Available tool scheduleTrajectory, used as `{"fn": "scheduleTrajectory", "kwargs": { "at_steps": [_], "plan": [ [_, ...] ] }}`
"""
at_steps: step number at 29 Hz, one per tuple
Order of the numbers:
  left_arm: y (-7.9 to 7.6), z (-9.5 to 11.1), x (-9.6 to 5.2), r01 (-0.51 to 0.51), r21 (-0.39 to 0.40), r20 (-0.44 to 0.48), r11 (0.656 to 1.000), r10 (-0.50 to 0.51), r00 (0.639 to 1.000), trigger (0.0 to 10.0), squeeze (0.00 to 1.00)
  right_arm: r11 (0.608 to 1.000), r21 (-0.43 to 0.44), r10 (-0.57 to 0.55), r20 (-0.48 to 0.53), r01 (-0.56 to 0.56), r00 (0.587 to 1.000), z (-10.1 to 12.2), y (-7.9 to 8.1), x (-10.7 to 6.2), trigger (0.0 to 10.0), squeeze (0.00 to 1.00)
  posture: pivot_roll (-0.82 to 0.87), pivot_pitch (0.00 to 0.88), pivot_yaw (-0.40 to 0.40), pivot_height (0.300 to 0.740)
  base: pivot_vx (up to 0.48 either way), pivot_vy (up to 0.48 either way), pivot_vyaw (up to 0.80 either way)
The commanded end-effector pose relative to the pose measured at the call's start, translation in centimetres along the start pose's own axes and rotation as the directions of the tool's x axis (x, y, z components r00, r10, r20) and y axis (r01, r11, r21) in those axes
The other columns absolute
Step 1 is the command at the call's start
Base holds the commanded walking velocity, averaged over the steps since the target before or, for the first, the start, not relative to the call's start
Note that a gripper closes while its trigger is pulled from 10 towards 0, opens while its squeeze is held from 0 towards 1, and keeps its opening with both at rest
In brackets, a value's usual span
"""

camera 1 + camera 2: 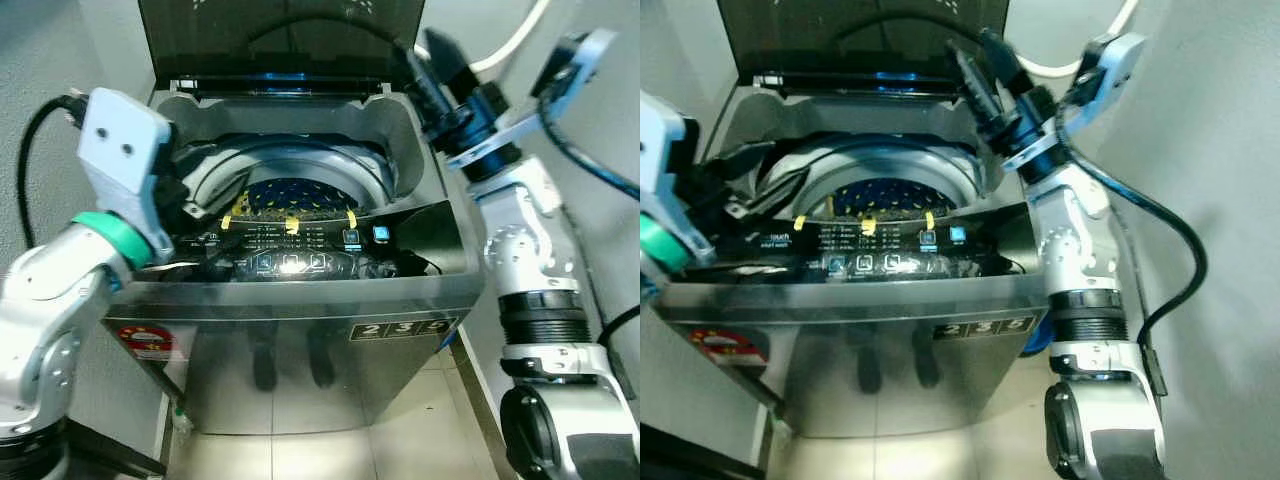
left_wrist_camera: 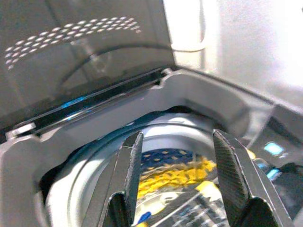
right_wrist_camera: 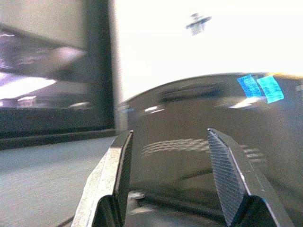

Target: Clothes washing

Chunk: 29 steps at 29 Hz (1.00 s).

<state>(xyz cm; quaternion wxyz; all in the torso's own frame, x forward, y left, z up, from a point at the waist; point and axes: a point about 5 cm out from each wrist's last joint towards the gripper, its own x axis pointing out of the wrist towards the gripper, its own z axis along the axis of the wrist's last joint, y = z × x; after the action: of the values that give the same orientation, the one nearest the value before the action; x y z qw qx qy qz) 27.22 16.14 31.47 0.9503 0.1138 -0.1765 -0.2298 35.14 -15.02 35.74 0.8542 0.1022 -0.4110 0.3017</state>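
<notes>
Two grippers up, both sets of fingers spread wide, holding nothing. Left gripper [image 2: 177,182] hovers over the drum [image 1: 345,165]; just below its fingers lies the drum's inner wall [image 1: 290,195], bare, perforated. Right gripper [image 1: 980,75] hangs clear of the raised lid [image 1: 280,35], dark and glossy. Loading doesn't look done; next, I'd judge, drawing the right gripper back from that lid. Washer [image 1: 300,330]: brushed steel, boxy.
</notes>
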Motion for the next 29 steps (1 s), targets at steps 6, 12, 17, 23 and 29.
{"fn": "scheduleTrajectory", "kwargs": {
  "at_steps": [6, 12, 17, 23, 29],
  "plan": [
    [2.1, -0.4, 1.0, -0.199, -0.002, 0.045, 0.980, 0.199, 0.979, 10.0, 0.00, 0.948, -0.212, -0.272, -0.143, 0.239, 0.952, -2.8, -0.7, -4.7, 10.0, 0.00, 0.17, 0.033, 0.037, 0.740, 0.000, 0.000, 0.00],
    [3.2, -1.4, 2.1, -0.331, -0.035, 0.059, 0.943, 0.333, 0.941, 10.0, 0.00, 0.888, -0.265, -0.443, -0.280, 0.375, 0.852, -6.3, -0.1, -7.8, 10.0, 0.00, 0.13, 0.000, 0.023, 0.740, 0.000, 0.000, 0.00],
    [3.2, -2.2, 3.0, -0.374, -0.055, 0.061, 0.926, 0.377, 0.924, 10.0, 0.00, 0.864, -0.285, -0.491, -0.294, 0.416, 0.820, -7.2, -0.2, -7.4, 10.0, 0.00, 0.09, 0.000, 0.010, 0.740, 0.000, 0.000, 0.00],
    [2.7, -2.5, 3.5, -0.371, -0.042, 0.078, 0.928, 0.374, 0.924, 10.0, 0.00, 0.868, -0.289, -0.481, -0.281, 0.404, 0.830, -7.0, 0.0, -7.2, 10.0, 0.00, 0.08, 0.000, 0.003, 0.740, 0.000, 0.000, 0.00],
    [1.8, -2.9, 4.3, -0.367, -0.035, 0.109, 0.929, 0.369, 0.923, 10.0, 0.00, 0.866, -0.294, -0.476, -0.241, 0.404, 0.846, -6.2, 0.2, -6.4, 10.0, 0.00, 0.07, 0.000, 0.010, 0.740, 0.000, 0.000, 0.00]
  ]
}}
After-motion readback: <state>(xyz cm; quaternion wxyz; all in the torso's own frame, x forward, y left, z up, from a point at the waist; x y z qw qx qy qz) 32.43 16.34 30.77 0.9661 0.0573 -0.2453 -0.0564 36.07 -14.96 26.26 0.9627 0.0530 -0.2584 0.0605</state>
